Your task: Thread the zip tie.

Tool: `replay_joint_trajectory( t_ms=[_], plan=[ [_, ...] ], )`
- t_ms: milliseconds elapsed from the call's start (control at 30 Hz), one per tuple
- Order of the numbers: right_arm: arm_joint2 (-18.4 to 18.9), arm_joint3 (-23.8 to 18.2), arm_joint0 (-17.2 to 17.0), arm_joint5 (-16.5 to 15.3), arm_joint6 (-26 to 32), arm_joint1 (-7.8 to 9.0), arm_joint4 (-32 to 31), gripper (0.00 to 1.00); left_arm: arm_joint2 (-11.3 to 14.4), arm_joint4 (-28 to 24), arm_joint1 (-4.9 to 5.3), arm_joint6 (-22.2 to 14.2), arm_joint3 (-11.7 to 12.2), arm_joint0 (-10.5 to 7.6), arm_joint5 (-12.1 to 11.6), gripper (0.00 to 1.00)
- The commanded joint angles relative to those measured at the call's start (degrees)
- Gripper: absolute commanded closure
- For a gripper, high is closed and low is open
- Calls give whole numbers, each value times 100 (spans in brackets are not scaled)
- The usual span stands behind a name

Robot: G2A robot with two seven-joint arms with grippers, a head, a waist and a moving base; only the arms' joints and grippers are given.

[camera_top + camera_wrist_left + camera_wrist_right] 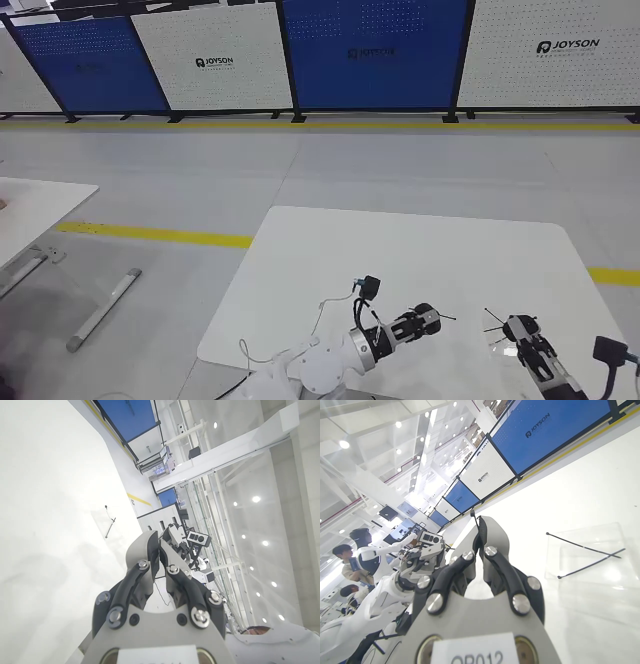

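Right wrist view: zip tie in right gripper

Mostly hidden between the pressed-together pads of the right gripper: thin black plastic zip tie, bar its head and a short stub. Cannot tell from the left wrist view the contents of the left gripper, pads closed. Past its tip in the top view, a thin dark sliver, too small to name. Cut off by that view's lower edge: right arm.
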Motion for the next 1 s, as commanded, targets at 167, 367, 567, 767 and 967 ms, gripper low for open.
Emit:
replay_joint_trajectory(
  t_ms=[167,367,567,767,967],
  plan=[
    [0,0,0,0,0,0,0,100,99,-13,-33,-74,5,5,-119,100],
    [-24,6,34,41,-9,-6,8,100,99,-13,-33,-74,5,5,-119,100],
    [-126,-53,66,86,-216,-49,139,100,99,-13,-33,-74,5,5,-119,100],
    [-211,-84,58,302,-365,-75,-204,100,99,-13,-33,-74,5,5,-119,100],
    [-211,-84,58,302,-365,-75,-204,100,99,-13,-33,-74,5,5,-119,100]
  ],
)
